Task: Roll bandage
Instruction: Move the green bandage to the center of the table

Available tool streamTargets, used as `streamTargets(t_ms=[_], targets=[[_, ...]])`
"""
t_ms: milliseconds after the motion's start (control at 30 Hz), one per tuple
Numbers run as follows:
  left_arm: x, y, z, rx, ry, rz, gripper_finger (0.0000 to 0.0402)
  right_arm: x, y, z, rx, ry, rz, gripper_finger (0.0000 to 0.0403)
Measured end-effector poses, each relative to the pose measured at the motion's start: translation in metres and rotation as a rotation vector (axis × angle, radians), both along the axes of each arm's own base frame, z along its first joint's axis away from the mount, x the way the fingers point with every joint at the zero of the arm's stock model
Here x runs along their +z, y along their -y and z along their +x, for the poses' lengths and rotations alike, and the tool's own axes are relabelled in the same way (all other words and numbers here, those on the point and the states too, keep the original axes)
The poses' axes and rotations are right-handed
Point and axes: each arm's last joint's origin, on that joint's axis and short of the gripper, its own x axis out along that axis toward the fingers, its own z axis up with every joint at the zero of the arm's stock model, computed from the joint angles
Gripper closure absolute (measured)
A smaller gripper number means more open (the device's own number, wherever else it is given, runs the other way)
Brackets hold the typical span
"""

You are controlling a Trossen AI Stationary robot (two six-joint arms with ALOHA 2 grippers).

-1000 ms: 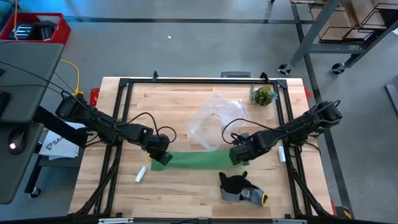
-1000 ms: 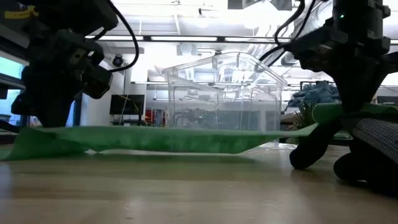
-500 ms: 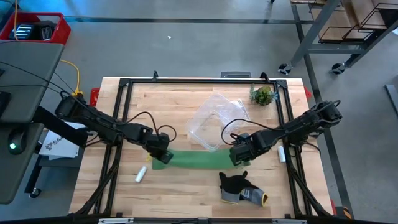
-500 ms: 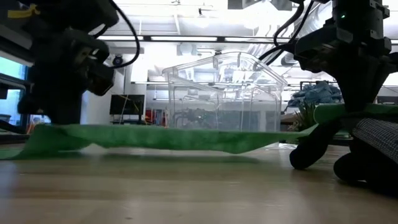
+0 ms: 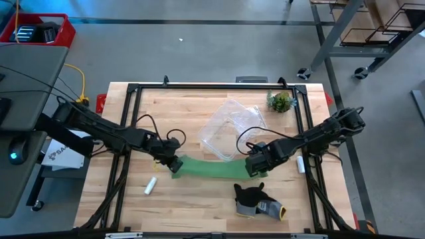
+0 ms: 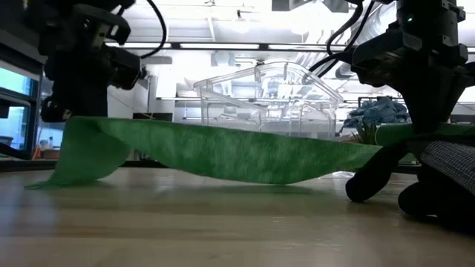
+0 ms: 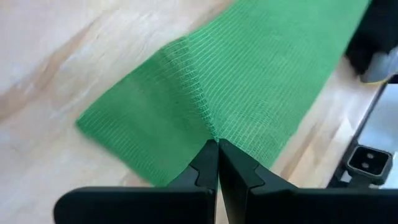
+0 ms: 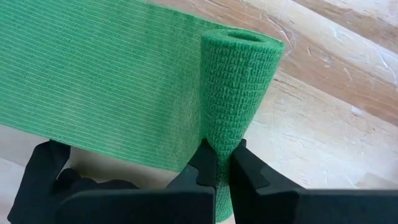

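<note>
table [image 5: 199, 202]: wood | on it: glove [image 5: 258, 202], white cylinder [image 5: 151, 186], clear container [image 5: 229, 129]

Clear plastic container [image 5: 229, 129], dark grey glove [image 5: 257, 202], small white cylinder [image 5: 151, 186], green plant [image 5: 280, 101].

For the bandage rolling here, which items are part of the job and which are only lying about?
In the job:
- bandage, a green strip stretched between both arms
- left gripper, shut on the bandage's free end
- right gripper, shut on its rolled end

Lying about:
- clear plastic container
- dark glove
- small white cylinder
- green plant
</note>
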Motion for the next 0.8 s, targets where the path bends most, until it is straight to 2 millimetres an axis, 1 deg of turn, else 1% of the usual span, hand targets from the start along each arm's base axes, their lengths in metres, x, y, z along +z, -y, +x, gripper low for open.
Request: streamTargets(t_ms=[100, 167, 267, 433, 533, 667, 800], targets=[[0.002, -0.002, 0.0, 0.033, 0.022, 0.057, 0.0395, 0.0, 0.0, 0.0, 0.002, 0.0, 0.0, 0.0402], [0.001, -0.004, 0.0, 0.052, 0.022, 0.076, 0.0383, 0.0, 0.0, 0.0, 0.002, 0.0, 0.0, 0.0402], [-0.002, -0.007, 0.002, 0.061, 0.003, 0.074, 0.0351, 0.0, 0.0, 0.0, 0.002, -0.001, -0.001, 0.0402], [-0.004, -0.01, 0.004, 0.094, -0.005, 0.056, 0.0285, 0.0, 0.0, 0.0, 0.001, -0.001, 0.0, 0.0402], [-0.003, -0.011, 0.004, 0.086, -0.01, 0.037, 0.0258, 0.0, 0.0, 0.0, 0.001, 0.0, 0.0, 0.0402], [-0.01, -0.008, 0.005, 0.079, -0.046, 0.028, 0.0252, 0.0, 0.0, 0.0, 0.001, 0.0, -0.001, 0.0402], [-0.021, -0.006, 0.012, 0.072, -0.073, 0.01, 0.0269, 0.0, 0.0, 0.0, 0.001, 0.0, -0.004, 0.0402]])
